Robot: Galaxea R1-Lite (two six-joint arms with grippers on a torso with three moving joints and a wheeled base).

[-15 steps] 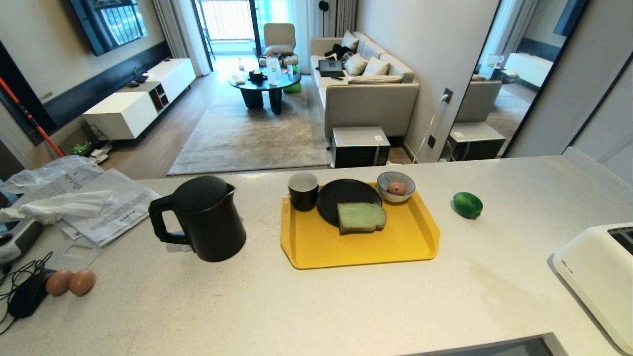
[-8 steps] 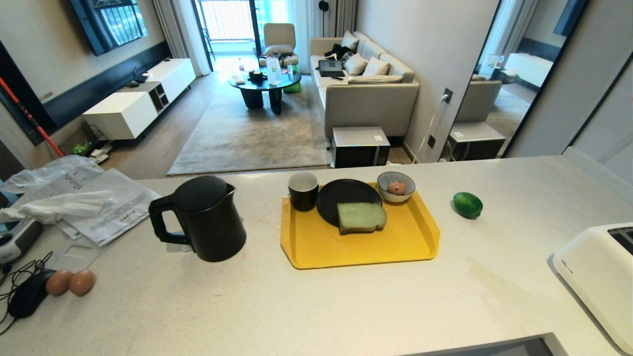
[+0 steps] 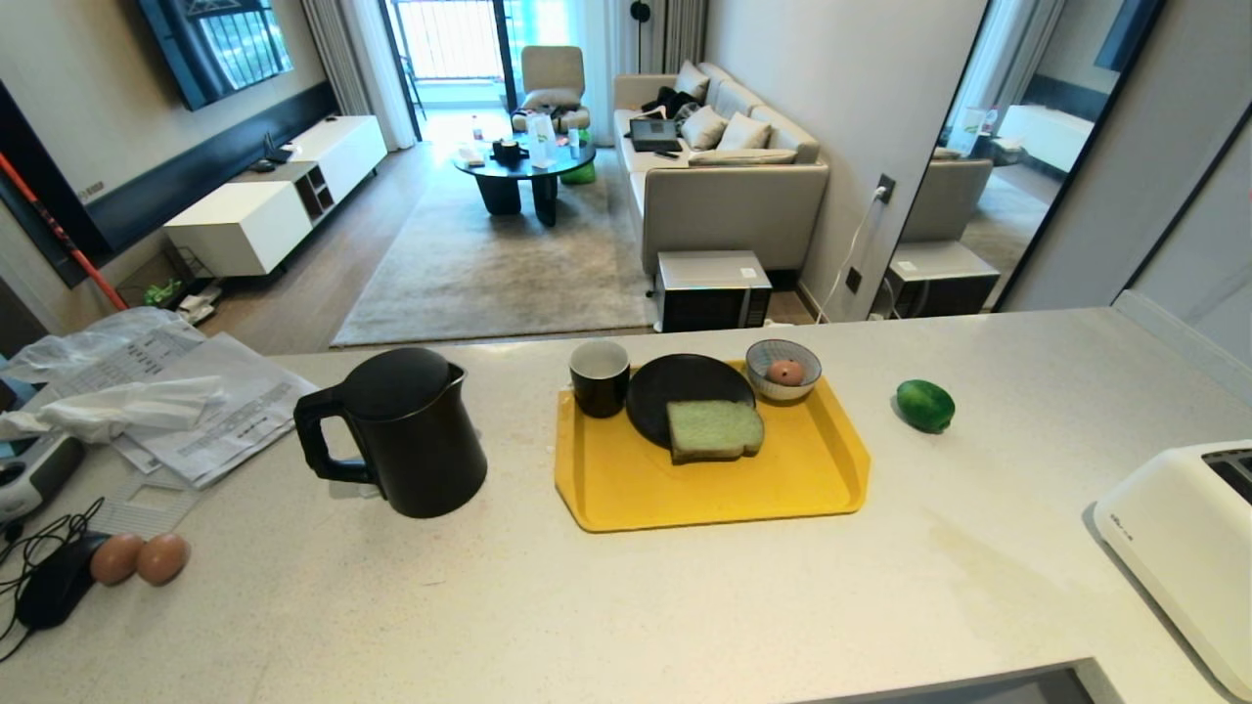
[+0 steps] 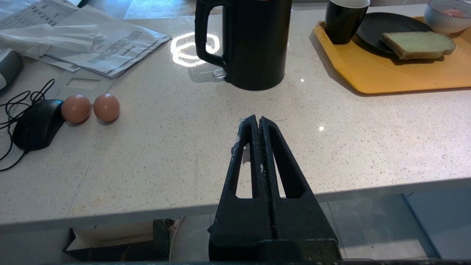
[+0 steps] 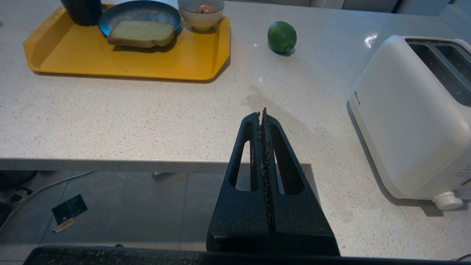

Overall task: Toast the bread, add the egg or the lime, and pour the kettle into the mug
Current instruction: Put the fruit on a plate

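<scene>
The pale green bread (image 3: 715, 429) lies half on a black plate (image 3: 675, 383) on a yellow tray (image 3: 714, 489). The black mug (image 3: 599, 376) stands at the tray's far left corner. An egg (image 3: 784, 371) rests in a small striped bowl (image 3: 782, 358). The lime (image 3: 924, 405) lies on the counter right of the tray. The black kettle (image 3: 406, 432) stands left of the tray. A white toaster (image 3: 1179, 538) sits at the right edge. My left gripper (image 4: 259, 119) is shut and empty, near the counter's front edge before the kettle (image 4: 254, 40). My right gripper (image 5: 262, 113) is shut and empty, beside the toaster (image 5: 412, 110).
Two loose eggs (image 3: 139, 558) lie beside a black mouse (image 3: 54, 592) with its cable at the counter's left end. Papers and plastic wrap (image 3: 156, 401) are piled behind them. Beyond the counter is a living room with a sofa (image 3: 729, 186).
</scene>
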